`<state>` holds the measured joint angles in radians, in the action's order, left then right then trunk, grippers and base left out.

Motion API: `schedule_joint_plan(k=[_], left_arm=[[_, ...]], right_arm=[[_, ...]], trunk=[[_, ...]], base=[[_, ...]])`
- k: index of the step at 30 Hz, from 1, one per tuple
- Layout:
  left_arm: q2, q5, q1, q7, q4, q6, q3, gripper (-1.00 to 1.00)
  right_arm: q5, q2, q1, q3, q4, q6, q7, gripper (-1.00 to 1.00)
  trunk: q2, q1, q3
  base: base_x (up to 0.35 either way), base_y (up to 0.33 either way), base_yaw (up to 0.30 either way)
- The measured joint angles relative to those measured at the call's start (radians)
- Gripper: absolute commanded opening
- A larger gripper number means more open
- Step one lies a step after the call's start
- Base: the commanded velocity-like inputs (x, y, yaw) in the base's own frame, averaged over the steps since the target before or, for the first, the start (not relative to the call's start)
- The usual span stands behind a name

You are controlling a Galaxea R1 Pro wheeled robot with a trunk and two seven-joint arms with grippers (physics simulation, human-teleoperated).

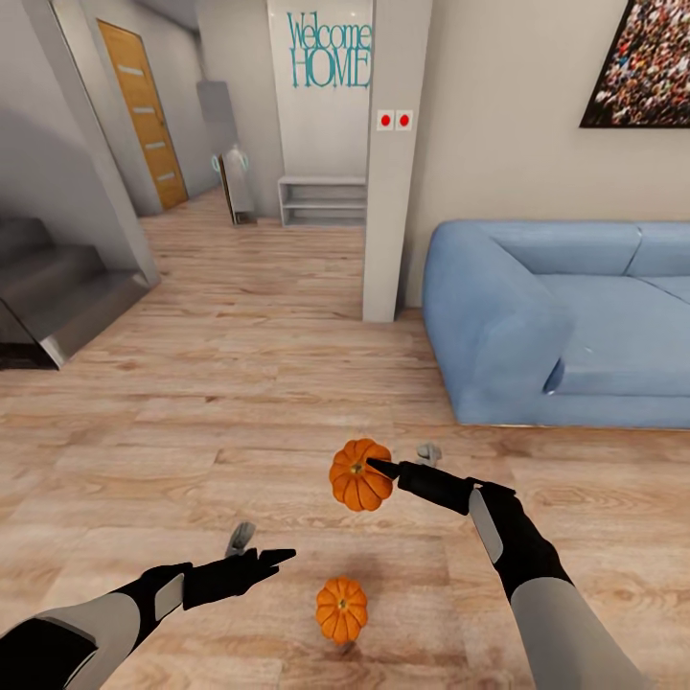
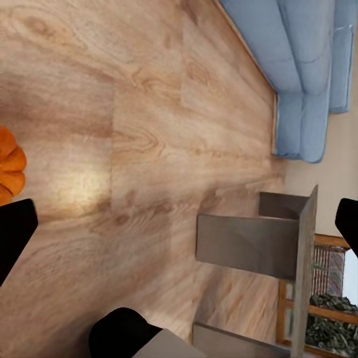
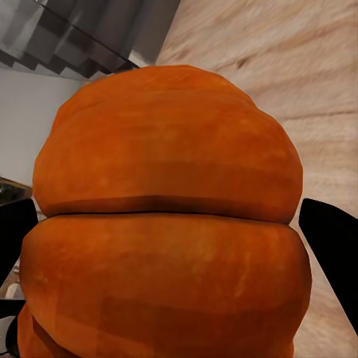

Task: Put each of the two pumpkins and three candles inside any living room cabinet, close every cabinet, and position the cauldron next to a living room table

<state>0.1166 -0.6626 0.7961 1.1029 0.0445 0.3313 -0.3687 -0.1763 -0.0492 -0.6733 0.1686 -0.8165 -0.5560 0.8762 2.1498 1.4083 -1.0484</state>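
right end effector (image 1: 372, 471) clamped on pumpkin (image 1: 360, 474), held above the floor (image 1: 240, 383) | left end effector (image 1: 264, 546) fingers spread, empty, at 8 o'clock of it | second pumpkin (image 1: 341, 609) at 6 o'clock | sofa (image 1: 565, 316) at 2 o'clock

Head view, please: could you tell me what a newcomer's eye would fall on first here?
Probably the orange pumpkin gripped by the right gripper above the wood floor, mid-frame. A second pumpkin sits on the floor nearer the robot, right of the open left gripper. Behind, a blue sofa stands at right, right of the teal "Welcome HOME" lettering.
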Motion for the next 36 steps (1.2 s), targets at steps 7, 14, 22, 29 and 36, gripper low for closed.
schedule_joint_plan(k=[7, 14, 22, 29, 36], left_arm=[[-0.001, 0.000, 0.000, 0.000, 0.000, 0.000, 0.000, 1.00], [-0.001, 0.000, 0.000, 0.000, 0.000, 0.000, 0.000, 1.00], [-0.001, 0.000, 0.000, 0.000, 0.000, 0.000, 0.000, 1.00], [-0.001, 0.000, 0.000, 0.000, 0.000, 0.000, 0.000, 1.00], [-0.001, 0.000, 0.000, 0.000, 0.000, 0.000, 0.000, 1.00]], right_arm=[[0.001, 0.000, 0.000, 0.000, 0.001, 0.000, -0.002, -1.00], [0.001, 0.000, 0.000, -0.001, 0.002, 0.000, -0.005, -1.00], [0.001, 0.000, 0.000, 0.000, 0.002, 0.001, -0.004, -1.00], [0.001, 0.000, 0.000, 0.000, 0.002, 0.002, -0.003, -1.00], [0.001, 0.000, 0.000, 0.000, 0.002, 0.002, -0.003, -1.00]], trunk=[[0.049, 0.027, -0.022], [0.098, 0.054, -0.044], [0.154, 0.084, -0.069], [0.203, 0.111, -0.091], [0.252, 0.138, -0.113]], base=[[0.000, 0.000, 0.000], [0.000, 0.000, 0.000], [0.000, 0.000, 0.000], [0.000, 0.000, 0.000], [0.000, 0.000, 0.000]])
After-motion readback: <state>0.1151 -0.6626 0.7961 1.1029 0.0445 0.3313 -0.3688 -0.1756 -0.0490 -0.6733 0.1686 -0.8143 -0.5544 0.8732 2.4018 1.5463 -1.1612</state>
